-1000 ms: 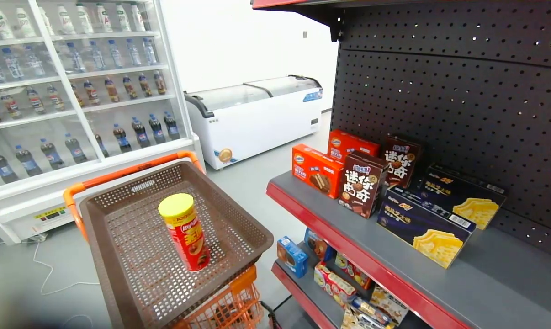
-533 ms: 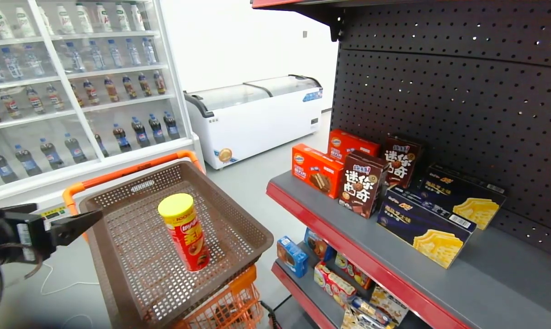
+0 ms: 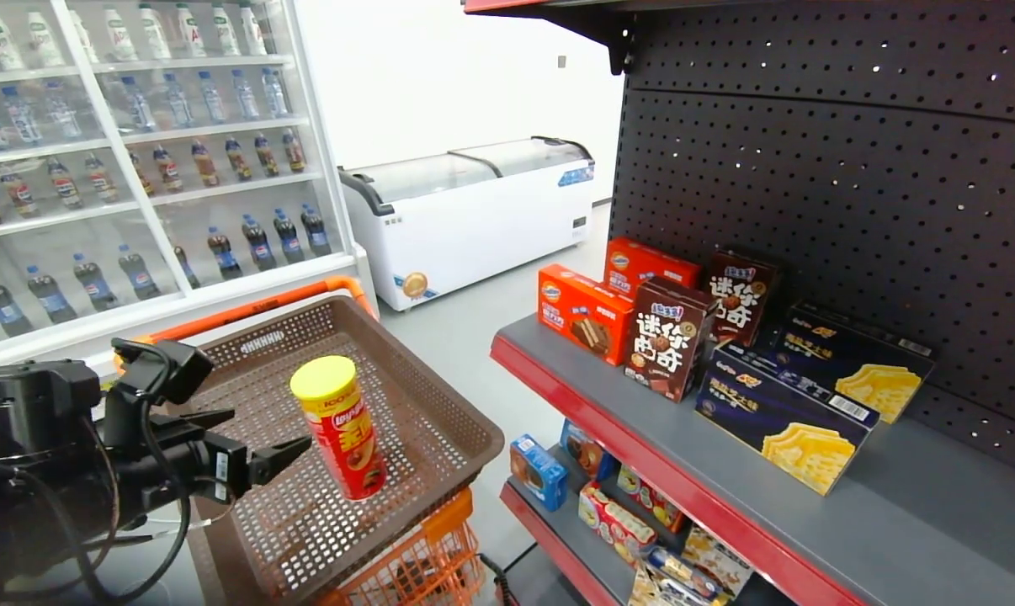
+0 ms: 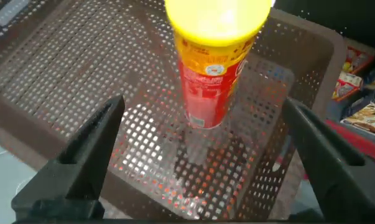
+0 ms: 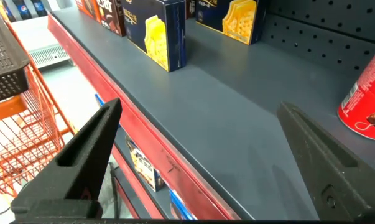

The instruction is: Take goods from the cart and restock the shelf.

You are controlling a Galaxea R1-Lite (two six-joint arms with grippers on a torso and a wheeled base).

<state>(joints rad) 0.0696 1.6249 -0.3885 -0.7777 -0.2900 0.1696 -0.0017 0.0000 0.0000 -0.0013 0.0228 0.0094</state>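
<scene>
A red chips can with a yellow lid stands upright in the brown basket on top of the orange cart. My left gripper is open at the basket's near-left side, just left of the can and apart from it. From the left wrist, the can stands ahead between the spread fingers of the left gripper. My right gripper hangs open over the grey shelf board, holding nothing. A second red can stands on that shelf.
The grey shelf carries orange boxes, brown boxes and dark blue boxes against the pegboard back. Lower shelves hold more snacks. A drinks fridge and chest freezer stand behind the cart.
My left arm has come in from the left edge and moved right over the basket, close to the chips can. The can and the shelf goods have not moved.
</scene>
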